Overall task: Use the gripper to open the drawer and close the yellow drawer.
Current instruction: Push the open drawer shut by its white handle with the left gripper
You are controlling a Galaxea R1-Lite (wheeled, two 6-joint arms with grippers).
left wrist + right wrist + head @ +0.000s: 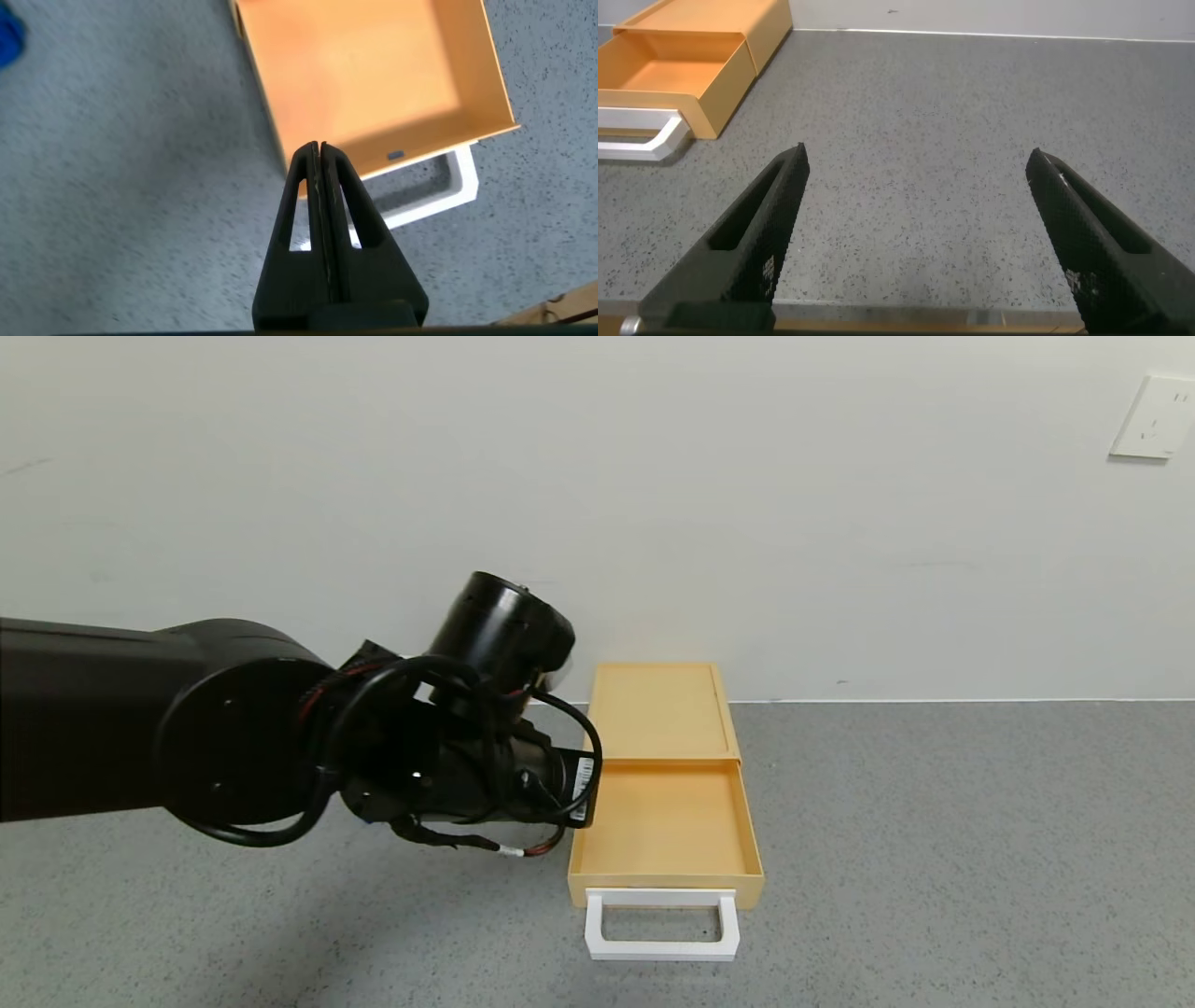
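The pale-yellow drawer unit stands on the grey surface against the wall. Its drawer is pulled out and empty, with the white loop handle at the front. My left arm reaches in from the left, its wrist beside the drawer's left wall. In the left wrist view my left gripper is shut and empty, its tips over the front left corner of the drawer, just beside the handle. My right gripper is open and empty over bare surface, well away from the drawer.
A blue object shows at the edge of the left wrist view, off to the drawer's left. A white wall socket is at the upper right. The white wall runs right behind the unit. Grey speckled surface lies to the right.
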